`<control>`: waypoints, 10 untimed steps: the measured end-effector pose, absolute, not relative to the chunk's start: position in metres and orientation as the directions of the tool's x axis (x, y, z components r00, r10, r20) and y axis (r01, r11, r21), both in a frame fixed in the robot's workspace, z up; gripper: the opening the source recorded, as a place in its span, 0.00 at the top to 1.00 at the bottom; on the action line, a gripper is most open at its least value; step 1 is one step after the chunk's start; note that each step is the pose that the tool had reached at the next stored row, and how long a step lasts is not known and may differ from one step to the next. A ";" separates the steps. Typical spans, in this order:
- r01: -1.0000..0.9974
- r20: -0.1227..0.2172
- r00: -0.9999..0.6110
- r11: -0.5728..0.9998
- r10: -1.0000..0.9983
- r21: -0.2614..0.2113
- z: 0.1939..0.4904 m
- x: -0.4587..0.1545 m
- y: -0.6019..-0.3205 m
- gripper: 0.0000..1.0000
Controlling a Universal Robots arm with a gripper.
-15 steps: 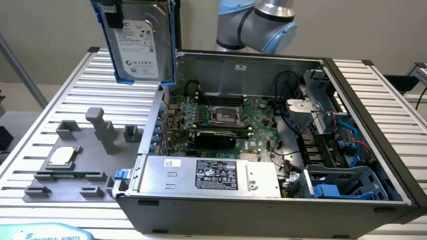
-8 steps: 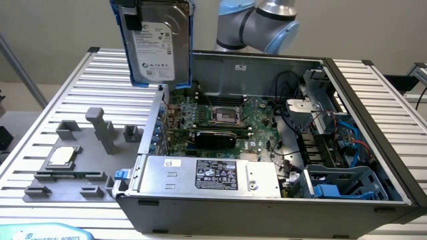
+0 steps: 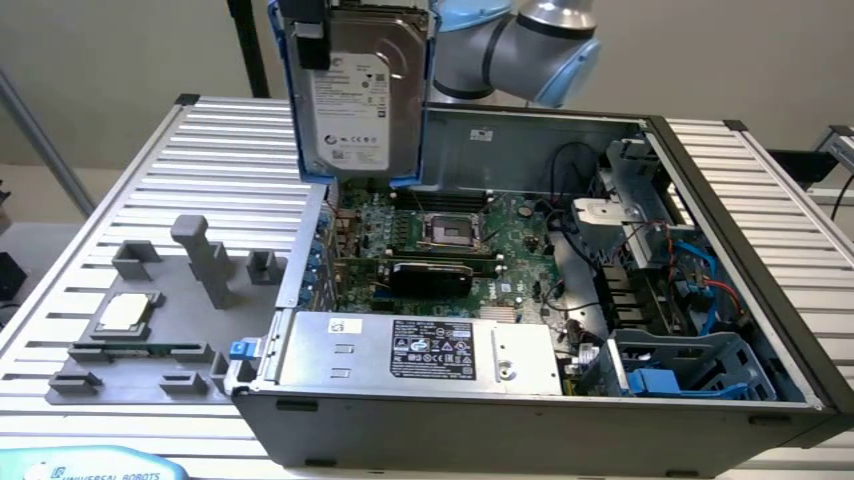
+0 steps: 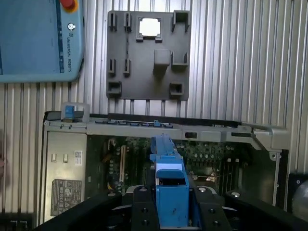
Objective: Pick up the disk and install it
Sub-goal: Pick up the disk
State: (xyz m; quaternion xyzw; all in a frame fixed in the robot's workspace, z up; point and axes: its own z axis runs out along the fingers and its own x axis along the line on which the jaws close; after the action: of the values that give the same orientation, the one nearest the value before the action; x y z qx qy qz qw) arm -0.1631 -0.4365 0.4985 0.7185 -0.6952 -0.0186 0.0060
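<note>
While the disk [image 3: 358, 95] hangs upright in the air, label facing the exterior camera, the gripper [image 4: 171, 214] is clamped on it from above. In the wrist view the two black fingers [image 4: 142, 211] stand on either side of the bright blue frame and press against it, so the drive sticks out edge-on straight ahead of the gripper, between the jaws. The disk touches nothing else. It is held over the open computer case [image 3: 534, 410], toward the case's far corner on the exterior view's left, with the motherboard [image 3: 441, 235] beneath it.

The case lies on its side on the slatted bench [image 3: 227, 140], and the robot arm [image 3: 534, 40] rises behind its far wall. Along the case's near edge sits a long silver box with a black label [image 3: 414, 350]. A blue-grey drive cage [image 3: 694, 365] fills the case's near corner on the exterior view's right.

Just beside the case on the exterior view's left, a grey holder plate [image 3: 147, 335] lies flat on the bench, carrying a small square chip [image 3: 123, 312]. A blue teach pendant [image 4: 38, 38] rests at the bench's near edge, close to the plate.
</note>
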 end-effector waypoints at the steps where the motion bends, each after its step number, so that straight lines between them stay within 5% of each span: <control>1: -0.999 -0.018 0.033 -0.033 -0.999 0.035 0.499 -0.159 -0.438 0.67; 10: -0.999 -0.018 0.033 -0.033 -0.999 0.035 0.499 -0.118 -0.453 0.67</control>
State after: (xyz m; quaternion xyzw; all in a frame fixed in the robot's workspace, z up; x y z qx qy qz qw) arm -0.1177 -0.4533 0.4990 0.7186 -0.6952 -0.0187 0.0063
